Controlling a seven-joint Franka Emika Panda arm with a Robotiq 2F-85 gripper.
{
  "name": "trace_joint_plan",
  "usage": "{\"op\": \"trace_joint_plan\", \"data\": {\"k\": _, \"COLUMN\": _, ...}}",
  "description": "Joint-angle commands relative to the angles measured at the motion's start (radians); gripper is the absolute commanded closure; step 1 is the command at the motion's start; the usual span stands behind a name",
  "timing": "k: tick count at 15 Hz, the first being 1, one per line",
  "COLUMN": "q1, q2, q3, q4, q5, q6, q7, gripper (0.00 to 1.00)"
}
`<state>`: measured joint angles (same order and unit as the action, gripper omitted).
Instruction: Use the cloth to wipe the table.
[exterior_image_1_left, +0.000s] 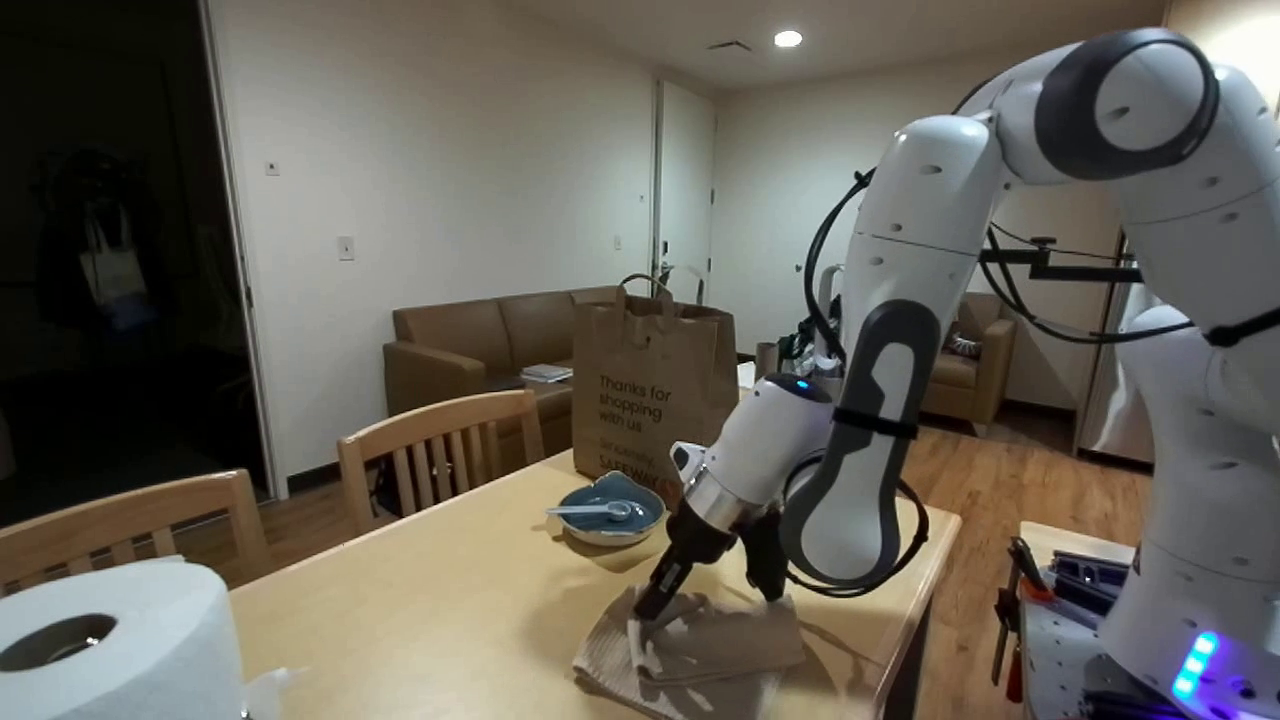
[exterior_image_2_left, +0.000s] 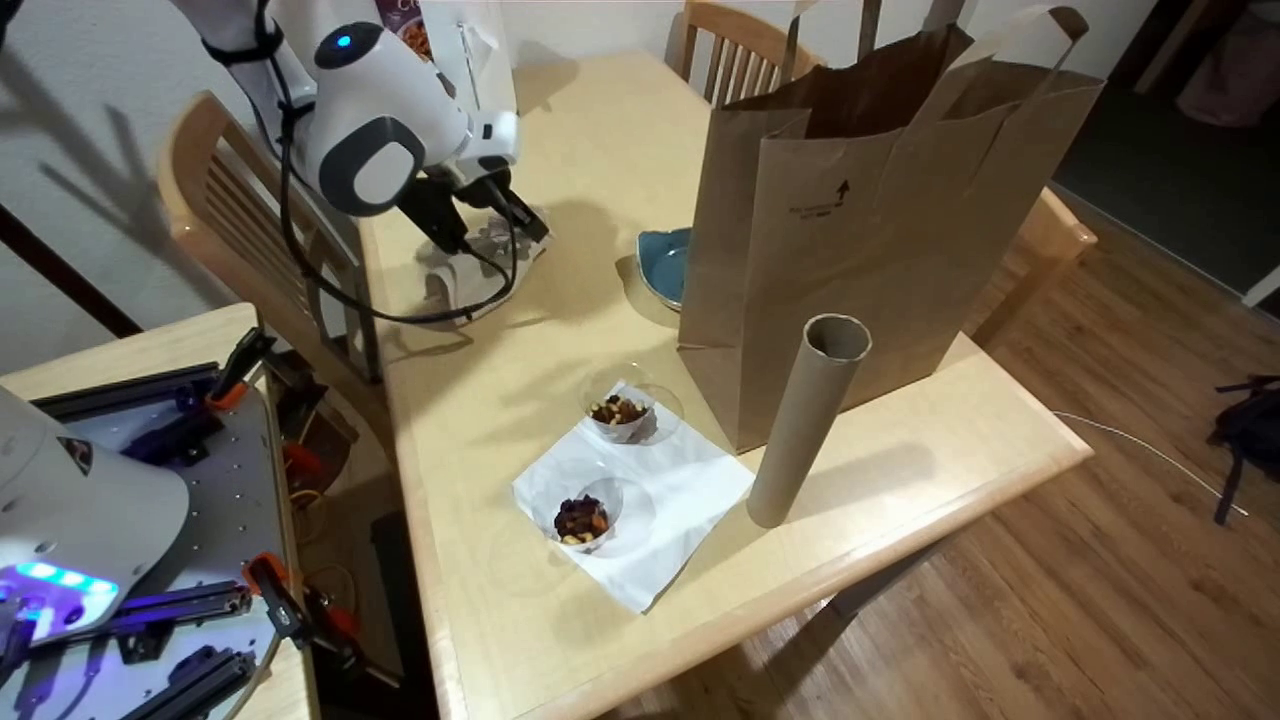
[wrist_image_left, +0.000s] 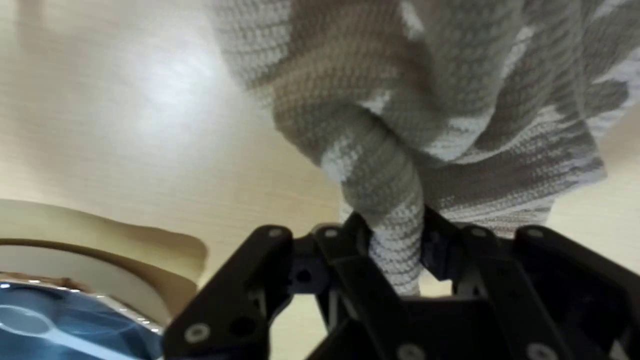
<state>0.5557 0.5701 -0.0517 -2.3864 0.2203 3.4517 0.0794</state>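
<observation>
The cloth lies rumpled on the pale wooden table, near the edge on the robot's side. My gripper points down at it and is shut on a thick, bunched fold, which shows between both fingers in the wrist view. The rest of the cloth spreads in loose folds over the tabletop beyond the fingers. In an exterior view the arm and its cable partly cover the cloth, and the gripper stands tilted over it. The fingertips are a little above the table, not touching it.
A blue bowl with a spoon stands close to the cloth, beside a tall paper bag. A cardboard tube and white paper holding two cups of nuts are farther along. A paper-towel roll occupies another end.
</observation>
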Motion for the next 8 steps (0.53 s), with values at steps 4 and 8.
{"op": "trace_joint_plan", "data": {"k": 4, "q1": -0.298, "q2": 0.122, "q3": 0.219, "q4": 0.072, "q5": -0.163, "q6": 0.005, "q7": -0.005, "gripper": 0.95}}
{"op": "trace_joint_plan", "data": {"k": 8, "q1": -0.284, "q2": 0.034, "q3": 0.119, "q4": 0.017, "q5": -0.108, "q6": 0.009, "q7": -0.003, "gripper": 0.95}}
